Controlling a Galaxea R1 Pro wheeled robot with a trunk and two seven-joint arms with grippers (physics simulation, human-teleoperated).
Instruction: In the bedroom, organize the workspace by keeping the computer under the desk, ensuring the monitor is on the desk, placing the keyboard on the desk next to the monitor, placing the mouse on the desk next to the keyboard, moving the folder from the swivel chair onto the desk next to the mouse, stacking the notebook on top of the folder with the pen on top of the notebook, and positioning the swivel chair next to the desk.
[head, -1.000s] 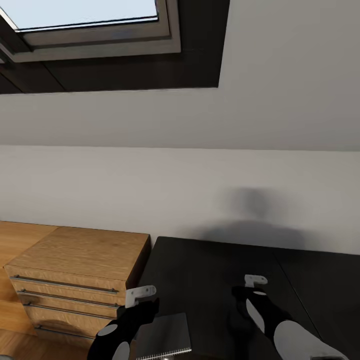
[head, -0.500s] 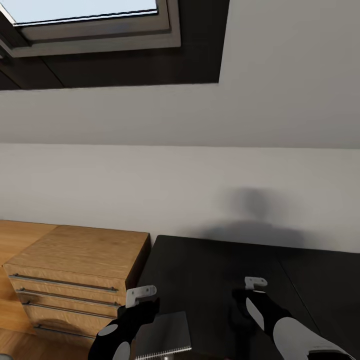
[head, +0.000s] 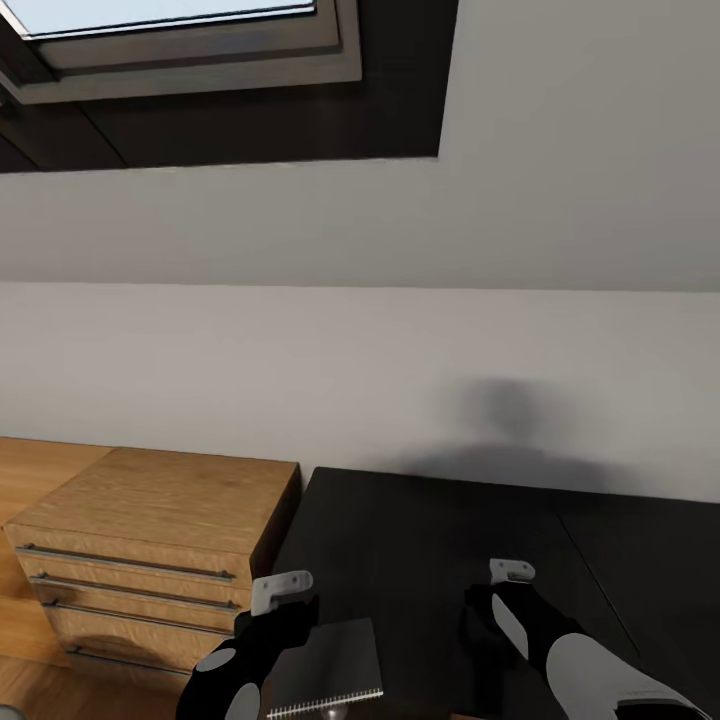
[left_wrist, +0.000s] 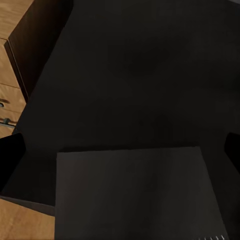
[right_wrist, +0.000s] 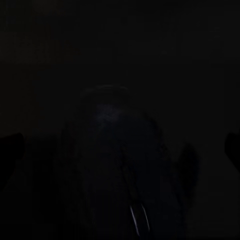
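A: Where is the notebook (head: 328, 667) seen?

B: It lies flat on the near left part of the desk (head: 430, 540), its white spiral edge turned toward the robot. It is not gripped by the left gripper (left_wrist: 120, 150), wide open over it, as far as can be judged.

A: And the right gripper (right_wrist: 120, 145)?

B: Its fingertips are spread wide over a dark oval shape, possibly the mouse (right_wrist: 117, 160); nothing is held. A wooden chest (head: 150, 560) stands just beside the desk's left end.

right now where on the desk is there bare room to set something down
The desk is bare from the notebook and the two arms back to the wall, and rightward past its seam. The near-left corner, by the wooden chest, is crowded by the notebook.
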